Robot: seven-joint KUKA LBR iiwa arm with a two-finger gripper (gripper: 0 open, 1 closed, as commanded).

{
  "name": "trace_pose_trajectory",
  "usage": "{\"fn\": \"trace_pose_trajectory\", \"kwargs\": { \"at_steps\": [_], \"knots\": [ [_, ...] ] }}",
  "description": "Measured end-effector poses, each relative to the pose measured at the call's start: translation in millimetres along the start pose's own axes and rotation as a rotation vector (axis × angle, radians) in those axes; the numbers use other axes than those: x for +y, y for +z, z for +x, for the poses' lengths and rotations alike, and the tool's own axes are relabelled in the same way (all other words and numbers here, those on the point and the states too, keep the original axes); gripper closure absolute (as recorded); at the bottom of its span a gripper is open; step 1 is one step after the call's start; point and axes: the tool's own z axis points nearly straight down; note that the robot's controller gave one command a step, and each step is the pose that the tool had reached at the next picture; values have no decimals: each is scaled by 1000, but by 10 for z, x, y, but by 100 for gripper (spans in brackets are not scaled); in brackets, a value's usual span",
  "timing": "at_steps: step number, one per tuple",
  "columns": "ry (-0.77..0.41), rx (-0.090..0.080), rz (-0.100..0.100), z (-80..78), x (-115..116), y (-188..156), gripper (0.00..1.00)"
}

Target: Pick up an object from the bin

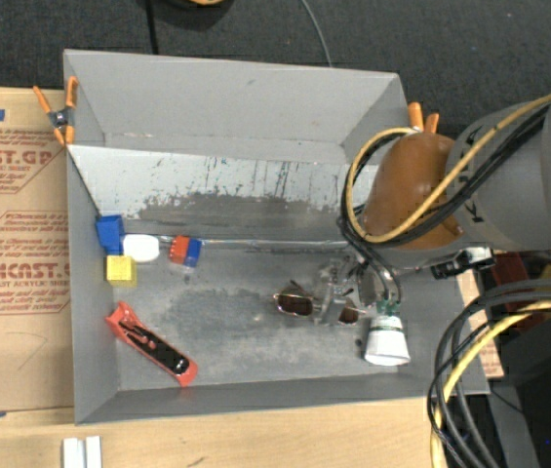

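Observation:
My gripper (345, 291) is low in the right half of the bin, right over a pair of sunglasses (295, 305) with brown lenses that lies on the floor. One lens shows to the gripper's left; the other is partly hidden under it. A white cone-shaped thing with a green top (386, 341) stands just to the lower right of the gripper, near the bin's right wall.
Along the left side lie a blue block (109, 232), a white oval piece (140, 249), a yellow block (120, 269) and an orange-and-blue block (185, 251). A red-and-black tool (151, 343) lies at the front left. The arm with its orange cover and cables overhangs the right wall.

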Motion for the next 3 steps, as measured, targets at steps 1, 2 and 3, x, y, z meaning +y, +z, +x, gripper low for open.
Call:
{"fn": "trace_pose_trajectory", "kwargs": {
  "at_steps": [1, 2, 3],
  "knots": [
    [-14, -1, 0, -56, -80, -508, 100],
    [-2, -12, 0, -50, 44, -805, 100],
    [-25, 0, 0, 1, 87, -987, 100]
  ]
}}
